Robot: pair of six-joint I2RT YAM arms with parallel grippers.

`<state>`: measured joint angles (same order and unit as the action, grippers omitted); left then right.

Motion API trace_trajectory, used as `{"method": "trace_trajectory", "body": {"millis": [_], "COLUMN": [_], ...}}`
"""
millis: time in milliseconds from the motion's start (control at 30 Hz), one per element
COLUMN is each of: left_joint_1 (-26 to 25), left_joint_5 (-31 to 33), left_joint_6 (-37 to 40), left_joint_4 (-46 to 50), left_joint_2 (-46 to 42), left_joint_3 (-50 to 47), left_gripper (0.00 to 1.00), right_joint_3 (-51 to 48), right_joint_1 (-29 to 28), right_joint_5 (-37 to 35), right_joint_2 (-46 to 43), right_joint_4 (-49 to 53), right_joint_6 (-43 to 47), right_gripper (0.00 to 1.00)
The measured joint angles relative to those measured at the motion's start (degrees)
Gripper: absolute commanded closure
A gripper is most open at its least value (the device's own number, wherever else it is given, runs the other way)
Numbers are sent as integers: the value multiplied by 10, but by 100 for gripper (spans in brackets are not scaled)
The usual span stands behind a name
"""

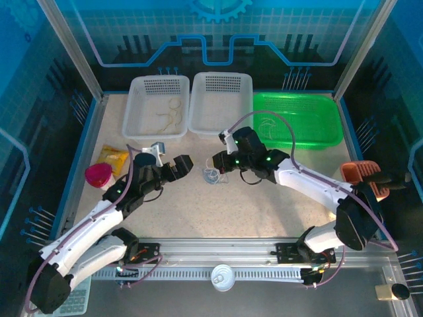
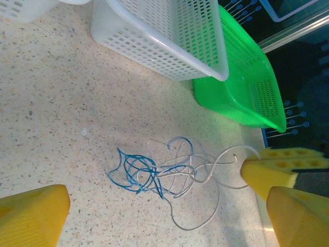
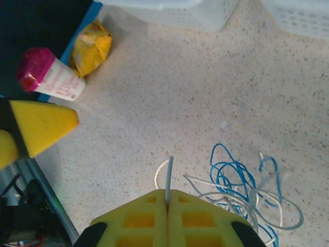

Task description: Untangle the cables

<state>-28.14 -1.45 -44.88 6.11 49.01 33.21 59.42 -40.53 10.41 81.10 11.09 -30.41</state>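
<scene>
A small tangle of blue and white cables (image 1: pixel 210 176) lies on the speckled table between my two grippers. In the left wrist view the blue cable (image 2: pixel 136 172) is knotted into the white cable (image 2: pixel 205 170), whose loops spread to the right. My right gripper (image 3: pixel 168 193) is shut on a white cable end (image 3: pixel 169 175) that sticks out between its yellow fingers, with the blue loops (image 3: pixel 231 172) close by. My left gripper (image 2: pixel 168 198) stands wide open above the tangle, touching nothing. A yellowish cable (image 1: pixel 170 113) lies in the left white basket.
Two white baskets (image 1: pixel 140 105) (image 1: pixel 220 102) and a green basket (image 1: pixel 297 119) line the back. A pink-lidded cup (image 1: pixel 99 175) and a yellow packet (image 1: pixel 114 158) sit at the left edge. An orange holder (image 1: pixel 362 173) stands at the right.
</scene>
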Motion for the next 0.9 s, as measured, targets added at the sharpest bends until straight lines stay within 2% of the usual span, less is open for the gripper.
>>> {"method": "trace_trajectory", "body": {"millis": [133, 533, 900], "left_joint_1": [0, -1, -10], "left_joint_5": [-17, -78, -139], "left_joint_6": [2, 19, 55], "left_joint_4": [-24, -89, -151], "left_joint_2": [8, 51, 100], "left_joint_3": [0, 1, 20], "left_gripper": [2, 29, 44], "right_joint_3": [-1, -32, -32], "right_joint_1": [10, 42, 42], "right_joint_5": [21, 82, 102], "right_joint_2": [-22, -59, -59], "right_joint_4": [-19, -82, -90], "right_joint_6": [0, -23, -26], "right_gripper": [100, 100, 100]}}
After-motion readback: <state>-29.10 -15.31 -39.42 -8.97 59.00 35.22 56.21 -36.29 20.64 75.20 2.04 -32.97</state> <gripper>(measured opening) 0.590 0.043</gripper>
